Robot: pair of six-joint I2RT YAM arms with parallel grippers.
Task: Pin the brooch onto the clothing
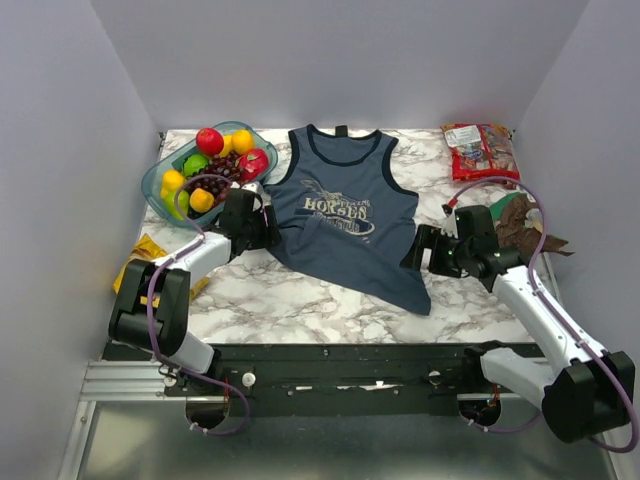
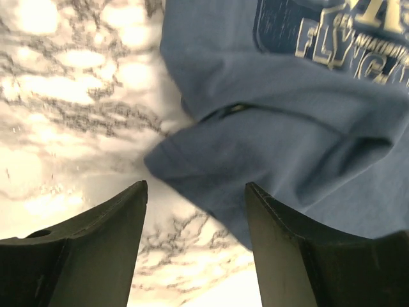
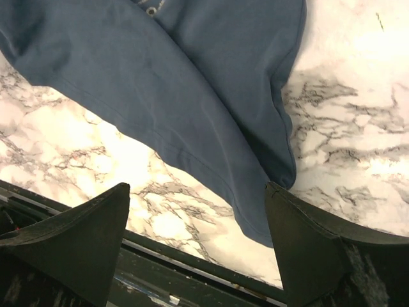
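The clothing (image 1: pixel 345 215) lies on the worktop (image 1: pixel 300 300) between the left claw (image 2: pixel 195 187) and right claw (image 3: pixel 197 187), the left partly open, the right wide open, and both empty; no brooch is visible.

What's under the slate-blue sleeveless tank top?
Only the white marble tabletop shows, around the edges of the slate-blue sleeveless tank top in all three views. The cloth covers anything beneath its middle, so that cannot be seen.
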